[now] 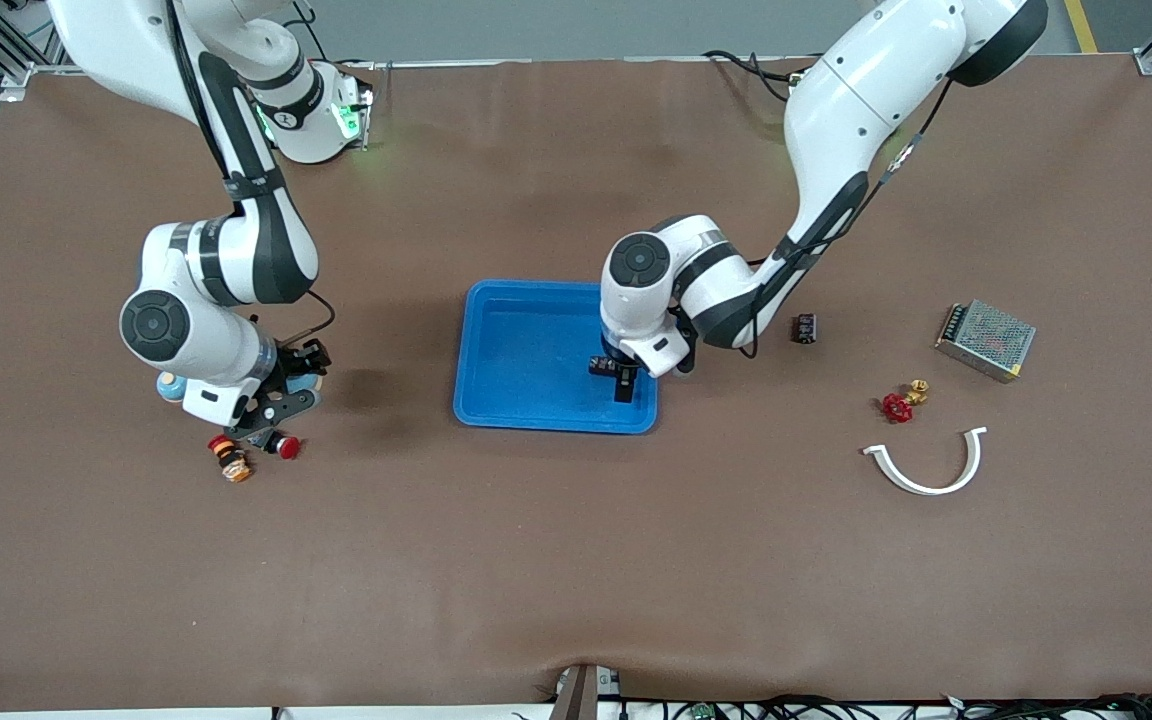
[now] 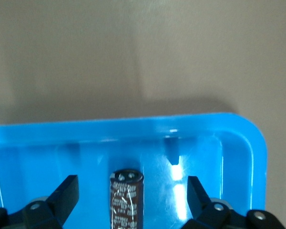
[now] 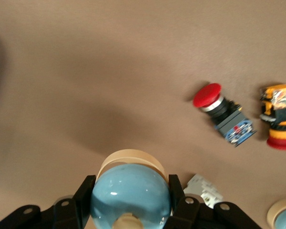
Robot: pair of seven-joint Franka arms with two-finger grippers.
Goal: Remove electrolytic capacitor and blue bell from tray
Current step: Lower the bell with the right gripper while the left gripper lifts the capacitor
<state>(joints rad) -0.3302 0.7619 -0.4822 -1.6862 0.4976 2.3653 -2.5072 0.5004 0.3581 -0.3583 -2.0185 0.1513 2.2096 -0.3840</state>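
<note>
The left gripper hangs low inside the blue tray, at the tray's corner toward the left arm's end of the tabletop. Its fingers are spread wide and released. Between them, touching neither, a dark capacitor lies on the tray floor.

A second capacitor lies on the bare tabletop, well outside the fingers and toward the left arm's end.

The right gripper is up over the tabletop at the right arm's end. Its fingers are clenched on a pale blue bell with a cream-coloured base, one finger pressing each side of the dome. Another bell sits on the tabletop just beside this gripper.

Below the right fingers, apart from them, a red push button lies on its side. An orange and red switch lies just beside it.

Toward the left arm's end lie a metal mesh box, a small red-handled valve and a curved white strip, all well away from either set of fingers.
</note>
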